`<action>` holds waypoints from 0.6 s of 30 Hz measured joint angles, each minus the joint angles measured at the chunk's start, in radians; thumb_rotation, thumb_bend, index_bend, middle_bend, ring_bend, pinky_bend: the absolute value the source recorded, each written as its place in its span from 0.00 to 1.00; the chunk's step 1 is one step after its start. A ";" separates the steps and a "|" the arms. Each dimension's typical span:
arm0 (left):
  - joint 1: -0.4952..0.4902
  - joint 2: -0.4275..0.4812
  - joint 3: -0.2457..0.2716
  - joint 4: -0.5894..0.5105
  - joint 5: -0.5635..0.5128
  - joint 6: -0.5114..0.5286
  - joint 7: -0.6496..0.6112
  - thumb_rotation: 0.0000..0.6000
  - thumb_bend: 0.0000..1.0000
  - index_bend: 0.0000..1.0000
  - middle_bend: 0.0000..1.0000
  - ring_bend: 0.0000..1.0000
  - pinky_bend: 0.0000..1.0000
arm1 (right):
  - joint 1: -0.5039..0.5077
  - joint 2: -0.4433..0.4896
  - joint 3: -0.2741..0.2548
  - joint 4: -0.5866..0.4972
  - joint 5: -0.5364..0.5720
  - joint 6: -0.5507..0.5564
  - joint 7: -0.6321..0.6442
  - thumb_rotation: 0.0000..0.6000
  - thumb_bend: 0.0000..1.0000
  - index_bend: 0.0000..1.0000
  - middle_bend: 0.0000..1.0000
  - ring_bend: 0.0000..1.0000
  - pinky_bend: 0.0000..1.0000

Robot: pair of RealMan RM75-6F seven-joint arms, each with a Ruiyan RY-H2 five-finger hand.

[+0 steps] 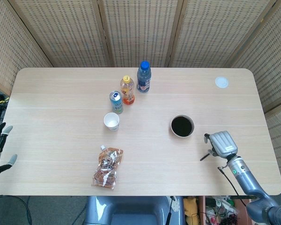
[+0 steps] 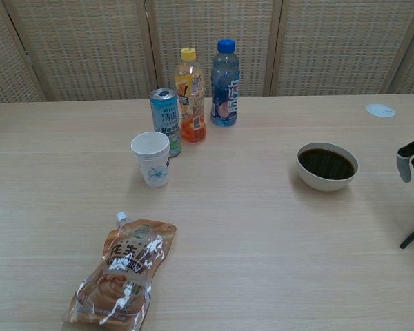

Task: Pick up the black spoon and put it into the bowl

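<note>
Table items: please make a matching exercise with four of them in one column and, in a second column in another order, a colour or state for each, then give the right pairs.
Column 1:
1. tall bottle
2. paper cup
3. bowl
4. pouch

Column 2:
A. lying flat near the front edge
B. blue cap
C. dark inside
D. white, upright and open

Pairs: 1-B, 2-D, 3-C, 4-A

The black spoon is showing only as a thin dark handle sticking out from under the right hand, lying on the tabletop; its other end is hidden. The bowl, white outside and dark inside, is sitting upright nearby, apart from the spoon.
</note>
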 measured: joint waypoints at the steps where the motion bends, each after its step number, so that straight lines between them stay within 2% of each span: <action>1: 0.001 0.002 0.000 0.000 0.001 0.002 -0.001 1.00 0.33 0.04 0.00 0.01 0.00 | 0.002 -0.006 -0.004 0.014 -0.016 0.001 0.001 1.00 0.38 0.53 0.84 0.88 0.97; 9: 0.007 0.015 -0.001 -0.004 0.002 0.010 -0.002 1.00 0.33 0.04 0.00 0.01 0.00 | 0.025 -0.057 -0.048 0.136 -0.144 -0.012 0.030 1.00 0.38 0.54 0.87 0.91 1.00; 18: 0.007 0.021 0.000 -0.013 0.005 0.005 0.002 1.00 0.33 0.04 0.00 0.01 0.00 | 0.038 -0.085 -0.094 0.199 -0.230 -0.030 0.052 1.00 0.38 0.57 0.88 0.92 1.00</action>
